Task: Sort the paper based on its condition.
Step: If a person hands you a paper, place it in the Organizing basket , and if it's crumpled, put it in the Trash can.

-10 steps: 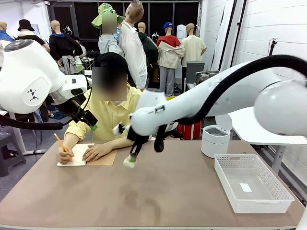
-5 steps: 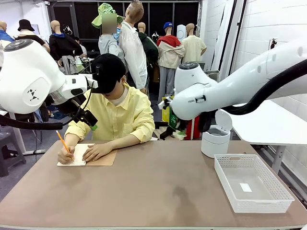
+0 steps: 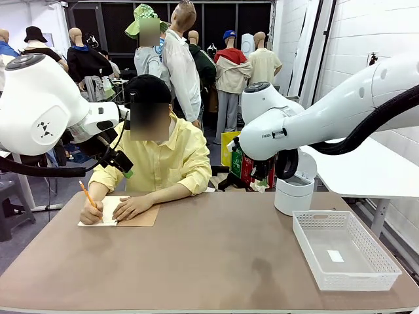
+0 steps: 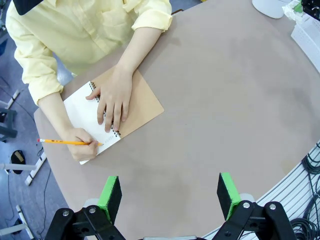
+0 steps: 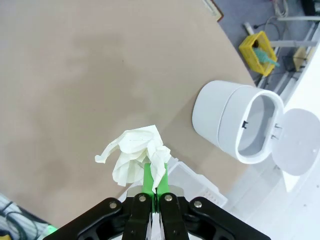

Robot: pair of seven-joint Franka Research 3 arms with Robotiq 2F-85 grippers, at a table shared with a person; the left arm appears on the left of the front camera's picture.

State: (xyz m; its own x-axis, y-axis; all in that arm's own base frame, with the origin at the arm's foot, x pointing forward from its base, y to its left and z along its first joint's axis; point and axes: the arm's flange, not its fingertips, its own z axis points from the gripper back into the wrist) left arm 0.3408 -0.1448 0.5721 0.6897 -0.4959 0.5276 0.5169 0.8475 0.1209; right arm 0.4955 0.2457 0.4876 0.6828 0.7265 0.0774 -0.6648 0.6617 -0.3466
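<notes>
A crumpled white paper sticks out of my right gripper, whose jaws are shut tight on it. In the front view that gripper hangs with the paper above the table's far edge, just left of the white bin. The bin stands with its lid flipped open. My left gripper is open and empty, held high over the table's left part. It looks down at the person's hands on the notebook.
The person writes with an orange pencil in a spiral notebook with a brown cover, at the far left. A white mesh basket at the right holds a small white slip.
My right arm has swung from over the table's middle to the right and back, carrying the crumpled paper up beside the bin. The left arm has stayed put.
</notes>
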